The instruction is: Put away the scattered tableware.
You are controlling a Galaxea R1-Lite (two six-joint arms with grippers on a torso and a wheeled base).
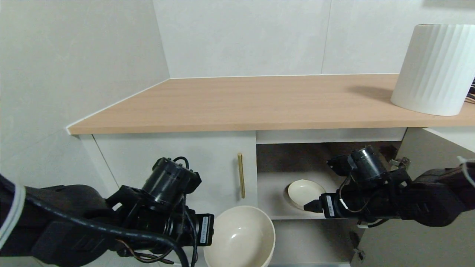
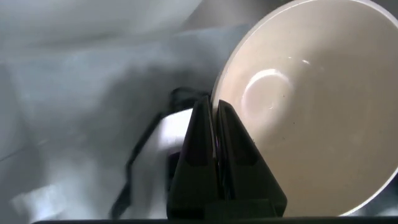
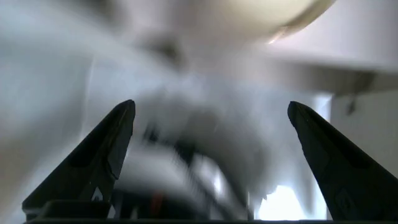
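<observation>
Countertop [image 1: 259,104] of light wood meets pale walls [image 1: 241,37] in a corner, and a ribbed white cylinder [image 1: 434,70] stands at its right end. Below it, the white cabinet door [image 1: 167,155] with a brass handle [image 1: 241,175] is closed; the compartment beside it is open. A small cream dish [image 1: 306,193] lies on the shelf [image 1: 271,207] inside. The right gripper [image 1: 310,205] hangs just before the dish, fingers spread wide. The left gripper [image 1: 212,230] is clamped on the rim of a cream bowl [image 1: 245,237], held low before the closed door.

Bowl [image 1: 241,237]: cream, deep, glossy, empty, tilted, rim pinched in left gripper [image 2: 210,106]. Plate [image 1: 305,193]: cream, small, round, empty, lying flat on shelf [image 1: 272,202].
</observation>
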